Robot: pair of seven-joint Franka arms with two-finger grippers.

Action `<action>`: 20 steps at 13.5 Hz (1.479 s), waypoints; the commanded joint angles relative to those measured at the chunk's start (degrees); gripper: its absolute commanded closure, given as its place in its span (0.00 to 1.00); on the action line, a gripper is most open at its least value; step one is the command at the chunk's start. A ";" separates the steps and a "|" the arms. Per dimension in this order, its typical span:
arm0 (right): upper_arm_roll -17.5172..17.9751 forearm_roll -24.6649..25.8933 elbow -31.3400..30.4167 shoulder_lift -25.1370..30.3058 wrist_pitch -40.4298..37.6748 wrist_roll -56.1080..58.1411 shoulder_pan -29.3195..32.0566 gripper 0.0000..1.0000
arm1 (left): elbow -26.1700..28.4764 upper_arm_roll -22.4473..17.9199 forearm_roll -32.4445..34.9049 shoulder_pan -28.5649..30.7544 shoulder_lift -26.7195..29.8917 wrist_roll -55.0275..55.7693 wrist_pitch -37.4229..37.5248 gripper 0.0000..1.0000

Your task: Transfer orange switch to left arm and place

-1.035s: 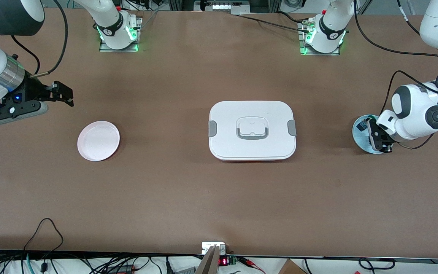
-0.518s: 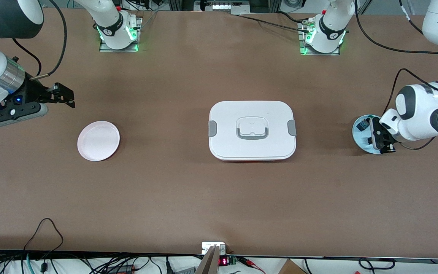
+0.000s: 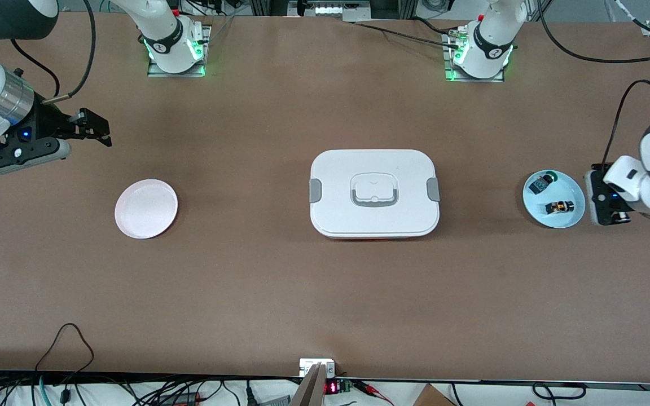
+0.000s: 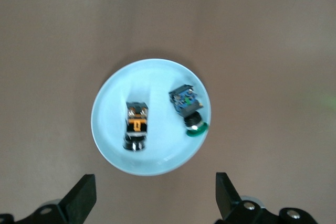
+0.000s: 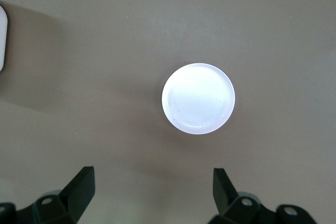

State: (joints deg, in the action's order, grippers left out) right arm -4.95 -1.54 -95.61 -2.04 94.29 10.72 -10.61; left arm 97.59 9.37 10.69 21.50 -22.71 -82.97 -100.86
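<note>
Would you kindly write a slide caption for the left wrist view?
Open left gripper above the blue plate holding the orange switch and green-capped switch.

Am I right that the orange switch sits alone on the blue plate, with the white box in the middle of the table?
Not quite. The orange switch is not alone: a green-capped switch lies beside it on the blue plate, as the left wrist view shows. The white box is indeed in the middle of the table.

The bench (image 3: 280, 293) is matt brown, smooth and cloth-like. The box (image 3: 374, 223) and both plates, blue (image 3: 532, 211) and pink (image 3: 145, 208), look like smooth plastic, the blue plate faintly glossy. The orange switch (image 4: 136, 125) shows shiny metal ends.
</note>
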 commanded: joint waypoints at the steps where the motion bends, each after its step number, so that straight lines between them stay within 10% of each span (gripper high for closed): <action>1: 1.00 -0.13 0.86 0.46 -0.60 -1.32 0.76 0.00 | -5.20 2.58 0.30 0.30 -0.58 11.82 8.45 0.00; 11: 1.00 1.71 3.41 -1.48 -0.33 -1.23 -0.20 0.00 | -18.84 12.61 -6.19 -1.53 0.55 65.55 25.63 0.00; 20: 1.00 1.10 3.50 -1.65 0.46 -1.32 -0.20 0.00 | 3.83 -11.12 -12.01 -23.08 22.97 84.11 -2.76 0.00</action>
State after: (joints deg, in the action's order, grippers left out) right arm -4.28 -0.67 -93.11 -3.35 95.49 10.38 -10.77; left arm 95.85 0.90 -0.27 0.57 -3.97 -0.33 -100.44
